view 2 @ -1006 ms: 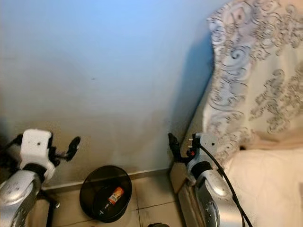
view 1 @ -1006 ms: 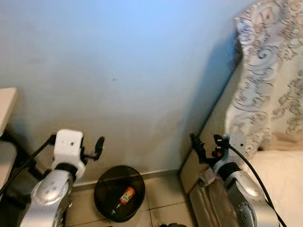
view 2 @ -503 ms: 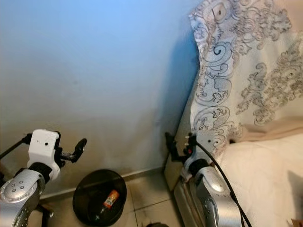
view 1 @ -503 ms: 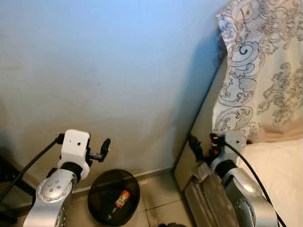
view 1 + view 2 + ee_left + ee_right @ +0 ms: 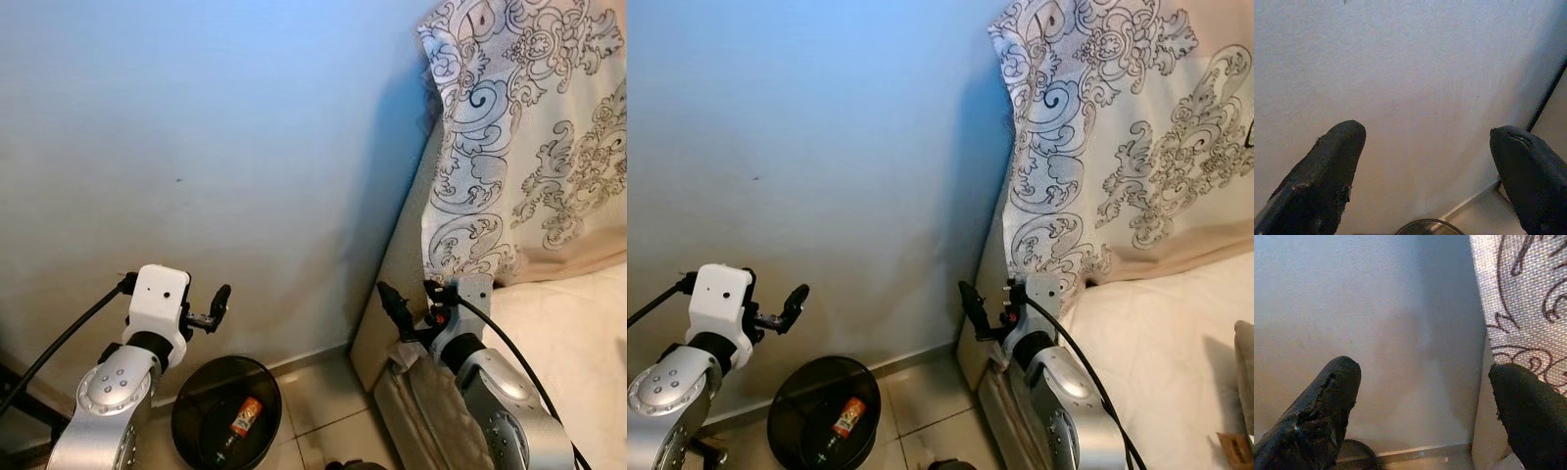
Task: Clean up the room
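Both silver arms are reaching forward and up from the lower part of the head views, elbows bent, each ending in a gripper with 2 long black fingers. The left gripper [image 5: 217, 305] is sitting beyond a white wrist block, with a black cable trailing back from it. In the left wrist view its fingers [image 5: 1327, 176] are standing wide apart with nothing between them. The right gripper [image 5: 397, 311] is pointing the same way, a black cable running along its forearm. Its fingers [image 5: 1322, 416] are likewise spread wide, the jaws holding nothing.
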`<state>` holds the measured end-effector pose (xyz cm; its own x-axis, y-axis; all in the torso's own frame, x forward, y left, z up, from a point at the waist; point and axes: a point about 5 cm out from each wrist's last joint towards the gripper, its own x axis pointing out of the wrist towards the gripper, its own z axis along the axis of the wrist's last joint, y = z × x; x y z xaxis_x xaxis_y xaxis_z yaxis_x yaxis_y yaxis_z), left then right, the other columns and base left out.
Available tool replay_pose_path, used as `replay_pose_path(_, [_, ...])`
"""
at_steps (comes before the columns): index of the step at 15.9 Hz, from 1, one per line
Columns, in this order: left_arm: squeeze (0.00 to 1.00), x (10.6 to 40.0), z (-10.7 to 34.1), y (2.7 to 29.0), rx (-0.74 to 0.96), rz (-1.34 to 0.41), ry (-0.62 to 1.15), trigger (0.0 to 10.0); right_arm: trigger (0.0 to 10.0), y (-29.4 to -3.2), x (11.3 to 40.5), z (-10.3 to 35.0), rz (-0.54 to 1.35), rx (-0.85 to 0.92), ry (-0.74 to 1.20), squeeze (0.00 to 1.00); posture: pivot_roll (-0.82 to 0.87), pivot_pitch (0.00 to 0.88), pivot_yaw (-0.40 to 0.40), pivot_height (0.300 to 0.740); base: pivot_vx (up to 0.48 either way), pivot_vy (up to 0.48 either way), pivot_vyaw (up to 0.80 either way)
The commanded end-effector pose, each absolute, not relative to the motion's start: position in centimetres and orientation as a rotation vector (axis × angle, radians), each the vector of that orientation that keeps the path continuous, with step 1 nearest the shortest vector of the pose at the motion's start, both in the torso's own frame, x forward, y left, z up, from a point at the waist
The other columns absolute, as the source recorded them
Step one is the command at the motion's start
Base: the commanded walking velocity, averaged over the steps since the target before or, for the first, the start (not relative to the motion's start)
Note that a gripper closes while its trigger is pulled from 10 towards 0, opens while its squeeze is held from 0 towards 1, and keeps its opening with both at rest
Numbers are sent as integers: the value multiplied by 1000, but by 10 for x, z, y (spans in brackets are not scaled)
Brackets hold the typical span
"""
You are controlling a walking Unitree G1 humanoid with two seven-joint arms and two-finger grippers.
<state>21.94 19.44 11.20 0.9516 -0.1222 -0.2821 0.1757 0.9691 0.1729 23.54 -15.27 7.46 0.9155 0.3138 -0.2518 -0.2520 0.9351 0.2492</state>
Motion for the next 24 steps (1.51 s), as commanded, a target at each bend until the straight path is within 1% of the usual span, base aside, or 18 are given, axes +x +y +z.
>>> replay_pose_path(1, [0, 219, 109, 192, 205, -166, 284, 10000, 10000, -155, 236, 78, 301, 221, 287, 1000, 29, 0, -21, 740, 0, 0, -763])
replay_pose_path(3, [0, 218, 107, 188, 206, -178, 287, 10000, 10000, -161, 238, 77, 268, 155, 286, 1000, 29, 0, -24, 740, 0, 0, -759])
replay_pose_path(4, [0, 218, 107, 187, 207, -182, 287, 10000, 10000, -162, 238, 77, 267, 152, 282, 1000, 30, 0, -26, 740, 0, 0, -756])
replay_pose_path(7, [0, 219, 110, 187, 213, -188, 284, 10000, 10000, -164, 240, 80, 234, 169, 260, 1000, 35, 0, -29, 740, 0, 0, -748])
replay_pose_path(12, [0, 217, 112, 188, 220, -193, 288, 10000, 10000, -164, 240, 81, 253, 157, 254, 1000, 29, 0, -26, 740, 0, 0, -745])
replay_pose_path(18, [0, 219, 114, 188, 221, -203, 280, 10000, 10000, -158, 236, 78, 285, 198, 255, 1000, 41, 0, -40, 740, 0, 0, -745])
replay_pose_path(24, [0, 222, 107, 188, 220, -209, 284, 10000, 10000, -159, 237, 78, 286, 203, 247, 1000, 37, 0, -40, 740, 0, 0, -745])
